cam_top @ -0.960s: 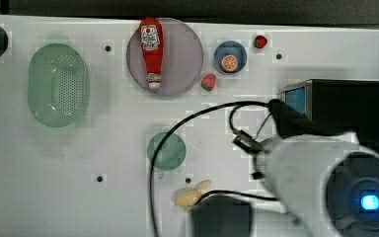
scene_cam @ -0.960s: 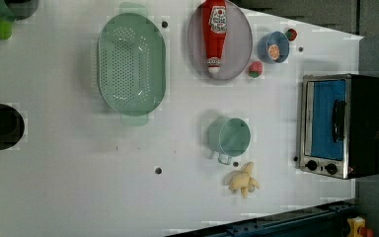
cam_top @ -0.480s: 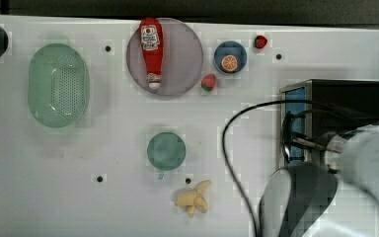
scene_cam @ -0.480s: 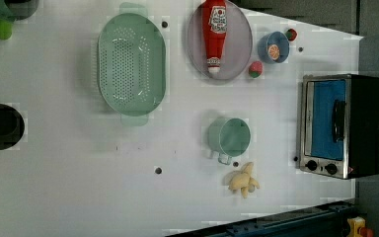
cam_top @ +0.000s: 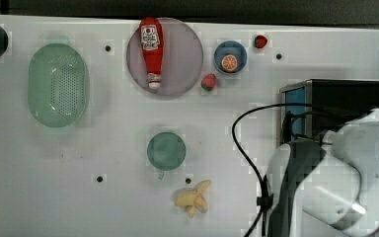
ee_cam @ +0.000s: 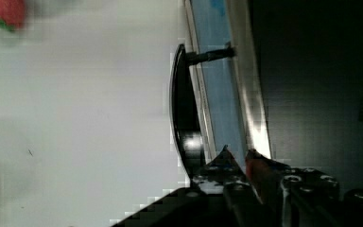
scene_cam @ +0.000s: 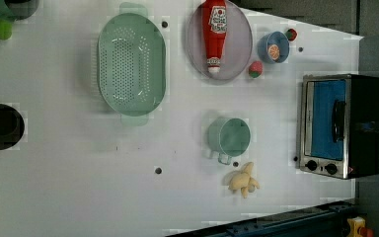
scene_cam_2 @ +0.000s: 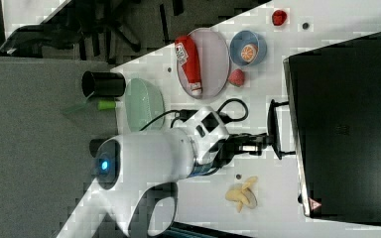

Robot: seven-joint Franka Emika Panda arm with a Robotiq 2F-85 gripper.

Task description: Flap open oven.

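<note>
The large black box-shaped oven [scene_cam: 343,126] has a matt dark casing, a brushed silver metal front frame and glossy blue-tinted glass. Its dark curved bar handle [ee_cam: 185,127] looks smooth and shiny. The white table [scene_cam: 79,187] is smooth and matt. The pale green perforated colander [scene_cam: 132,64] looks like plastic.

No wording can be read anywhere. The ketchup bottle [cam_top: 150,49], upper middle of the top view, bears a white label with illegible print. A red triangular warning sign [scene_cam_2: 315,204] sits on the oven [scene_cam_2: 347,124], lower right of the right view.
</note>
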